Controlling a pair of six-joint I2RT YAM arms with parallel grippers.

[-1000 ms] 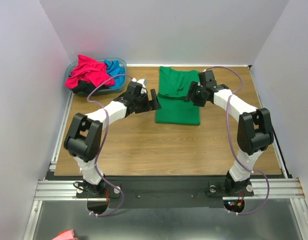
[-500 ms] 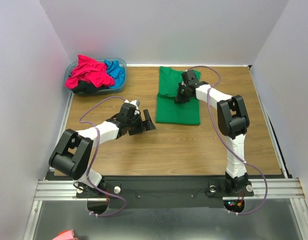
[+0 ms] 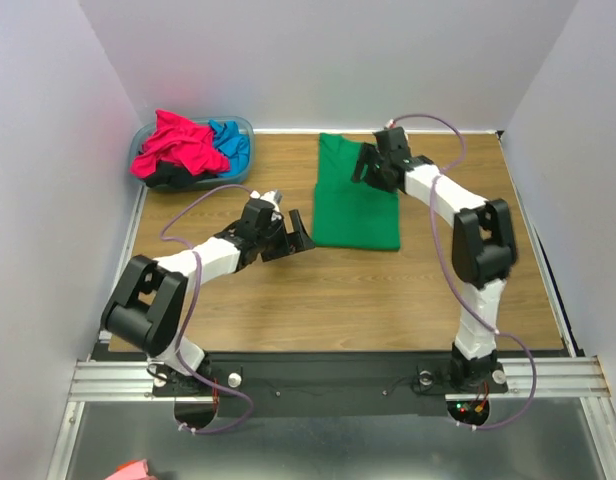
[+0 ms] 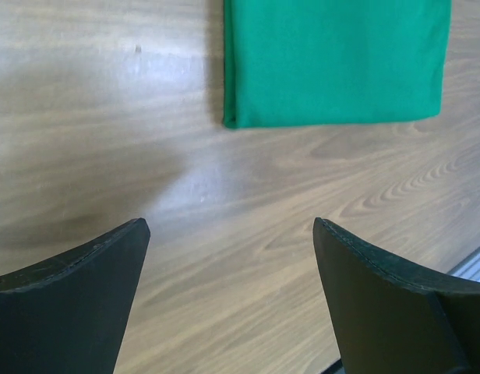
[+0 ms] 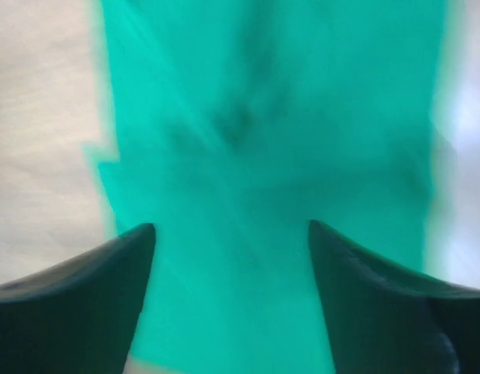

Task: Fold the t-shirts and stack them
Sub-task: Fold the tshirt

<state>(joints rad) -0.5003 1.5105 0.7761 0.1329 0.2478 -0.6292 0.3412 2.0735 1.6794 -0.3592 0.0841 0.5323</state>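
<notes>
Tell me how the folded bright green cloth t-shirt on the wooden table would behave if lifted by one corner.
The folded bright green cloth t-shirt would probably go floppy: it lies flat in soft layers, so the fold likely falls open. It looks thin, so probably light. Pushed on the smooth wooden table, it may bunch rather than slide.

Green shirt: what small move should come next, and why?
Probably lower the right end effector and pinch the far edge of the green shirt: it hangs open above that end, and the shirt lies flat as a long rectangle, seemingly one fold short.
</notes>
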